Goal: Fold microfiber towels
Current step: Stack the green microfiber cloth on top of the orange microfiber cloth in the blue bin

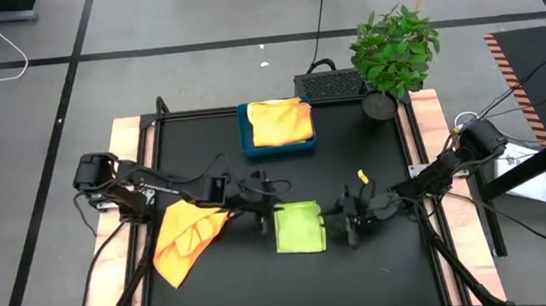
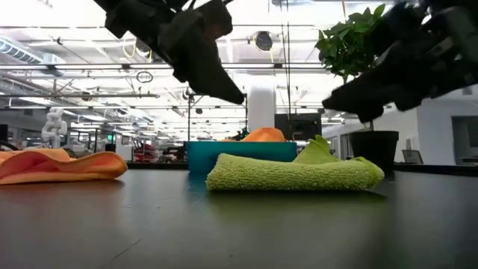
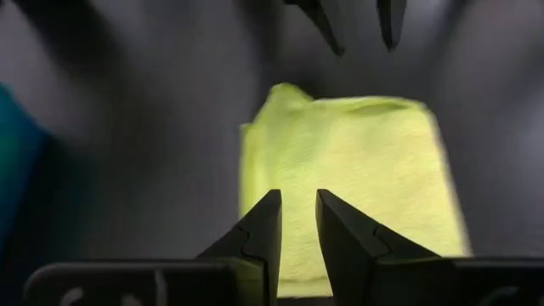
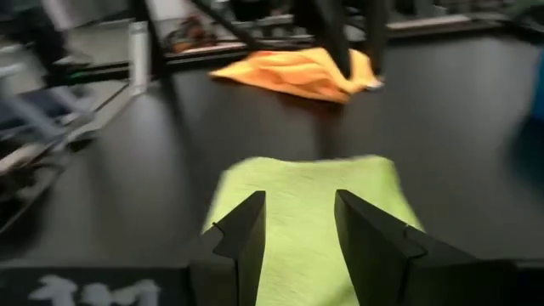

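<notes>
A lime green microfiber towel (image 1: 298, 227) lies folded flat on the black table (image 1: 216, 289), its folded edge toward the near side in the low view (image 2: 295, 173). My left gripper (image 3: 297, 204) hovers open just above its left edge (image 1: 264, 214). Above the towel's right edge my right gripper (image 4: 299, 208) is also open (image 1: 348, 224). Neither holds anything. An orange towel (image 1: 189, 236) lies crumpled at the table's left. A yellow-orange towel (image 1: 280, 122) rests folded in the blue tray (image 1: 248, 145) at the far side.
A potted plant (image 1: 394, 51) stands at the table's far right corner, with a dark keyboard-like box (image 1: 329, 85) beside it. A small yellow tag is on my right arm. Bare black table stretches along the near side.
</notes>
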Robot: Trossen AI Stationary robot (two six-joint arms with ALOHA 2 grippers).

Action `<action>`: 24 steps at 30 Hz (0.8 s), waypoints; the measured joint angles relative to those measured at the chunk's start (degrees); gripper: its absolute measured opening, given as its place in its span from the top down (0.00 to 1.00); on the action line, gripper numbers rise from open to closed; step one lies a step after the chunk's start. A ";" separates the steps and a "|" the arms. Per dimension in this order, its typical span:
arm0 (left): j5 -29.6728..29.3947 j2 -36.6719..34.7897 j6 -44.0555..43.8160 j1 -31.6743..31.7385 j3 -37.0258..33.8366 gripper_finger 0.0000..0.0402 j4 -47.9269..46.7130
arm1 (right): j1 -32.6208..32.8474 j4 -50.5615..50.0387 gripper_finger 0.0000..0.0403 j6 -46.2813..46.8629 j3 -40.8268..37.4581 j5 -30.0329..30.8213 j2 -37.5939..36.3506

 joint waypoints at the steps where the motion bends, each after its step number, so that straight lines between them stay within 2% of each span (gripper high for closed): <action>1: 0.16 0.13 -0.49 -0.72 0.00 0.81 0.64 | 0.06 -0.15 0.67 -1.21 0.73 -1.37 0.28; 3: 0.13 1.20 -1.06 -2.48 0.00 0.81 2.88 | 0.08 -1.77 0.67 -2.70 2.33 -3.14 1.12; 10: -0.13 5.30 0.75 -7.60 -0.07 0.85 7.57 | -2.23 -8.66 0.67 -3.54 6.20 -2.81 7.77; 13: -0.65 6.75 2.43 -8.39 -0.03 0.87 9.22 | -4.49 -10.32 0.67 -2.16 6.06 1.17 9.68; 17: -4.02 6.65 4.74 -8.28 -0.04 0.89 9.88 | -7.48 -13.45 0.67 -0.58 5.76 6.63 9.96; 24: -7.98 2.21 7.24 -6.44 -0.07 0.93 9.18 | -9.25 -12.64 0.67 -6.19 5.80 4.70 5.83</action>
